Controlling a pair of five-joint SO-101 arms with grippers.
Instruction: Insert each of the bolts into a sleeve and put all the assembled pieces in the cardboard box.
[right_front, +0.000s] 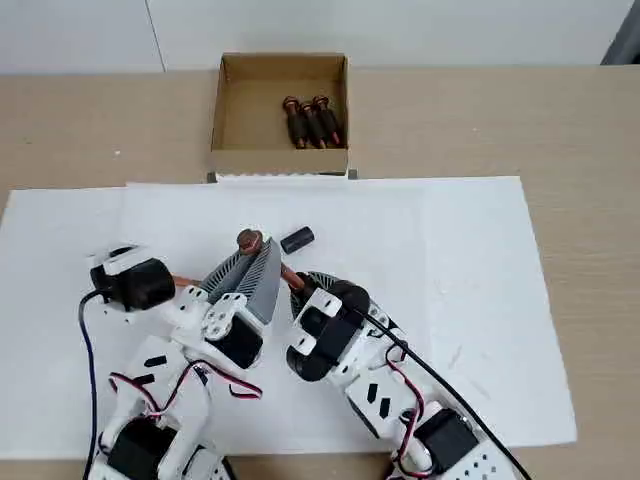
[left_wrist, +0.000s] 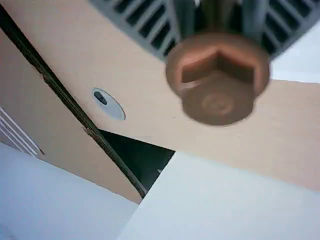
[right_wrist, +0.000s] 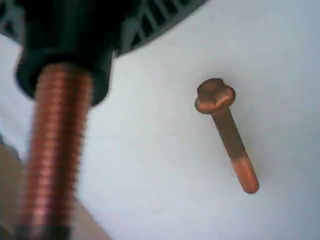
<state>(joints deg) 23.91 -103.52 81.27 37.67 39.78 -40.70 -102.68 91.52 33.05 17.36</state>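
The left gripper (right_front: 252, 256), at lower centre of the high view, has its grey fingers pinching a copper bolt (left_wrist: 217, 82), whose flanged hex head pokes out past the tips. Just to its right, the right gripper (right_front: 298, 283) looks clamped on a black sleeve (right_wrist: 62, 55) with a threaded shank (right_wrist: 52, 150) sticking out of it. A loose sleeve (right_front: 297, 240) lies on the white paper (right_front: 450, 260) just beside the held bolt's head, and a spare bolt (right_wrist: 226, 132) lies flat on the paper too. Three assembled pieces (right_front: 312, 122) sit side by side in the cardboard box (right_front: 280, 160), at top centre of the tabletop (right_front: 560, 130). These parts look small, rigid and light. I'd expect the smooth metal to roll or twist in a pinch, so I'd grip a bolt across its shank near the head and a sleeve around its middle, leaving the bore free.
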